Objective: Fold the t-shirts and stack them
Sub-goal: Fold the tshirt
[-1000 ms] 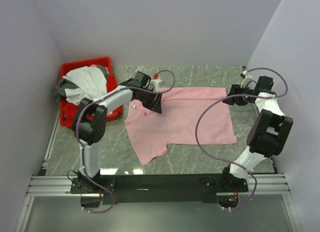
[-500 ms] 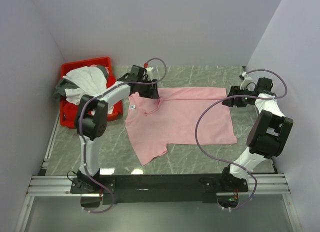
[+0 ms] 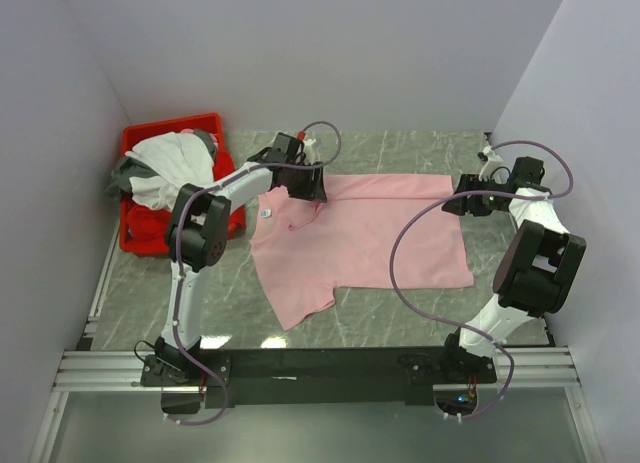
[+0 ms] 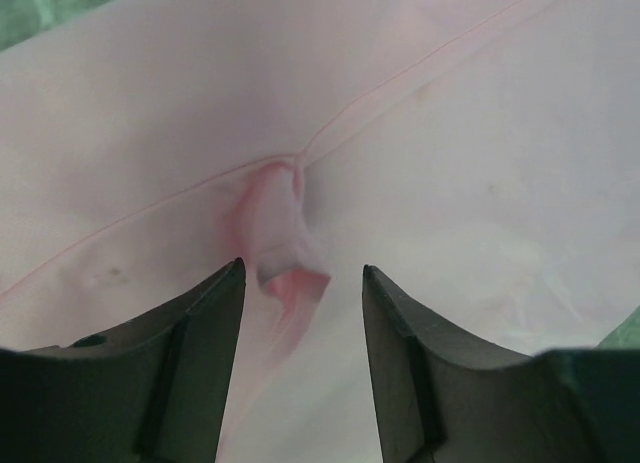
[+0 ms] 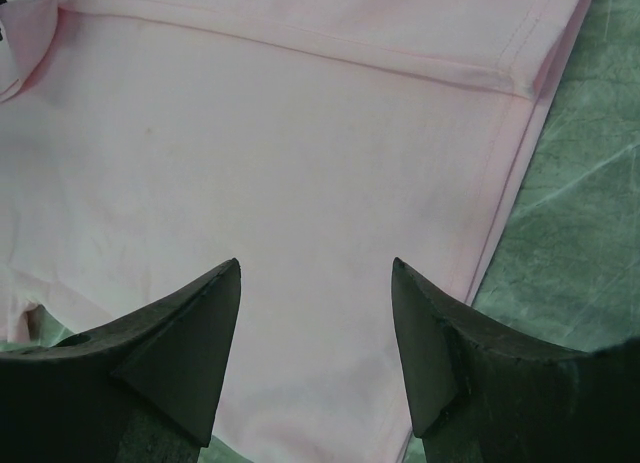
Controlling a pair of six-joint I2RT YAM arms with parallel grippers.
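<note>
A light pink t-shirt (image 3: 365, 238) lies spread flat on the green marble table, its small blue neck label (image 3: 266, 212) at the left. My left gripper (image 3: 310, 183) hovers low over the shirt's far left part. In the left wrist view it (image 4: 303, 273) is open, and a small raised pucker of pink cloth (image 4: 283, 248) stands just ahead of the gap between the fingers, touching neither. My right gripper (image 3: 462, 205) is at the shirt's far right corner. In the right wrist view it (image 5: 315, 268) is open above flat pink cloth (image 5: 300, 153) near the hem.
A red plastic bin (image 3: 170, 128) stands at the back left, with a white t-shirt (image 3: 175, 163) and a grey one (image 3: 125, 173) heaped in it. Bare marble (image 5: 590, 203) shows right of the hem. Walls close in on three sides.
My left gripper has moved from beside the collar toward the shirt's far edge and its jaws have opened a little. The right arm has barely moved.
</note>
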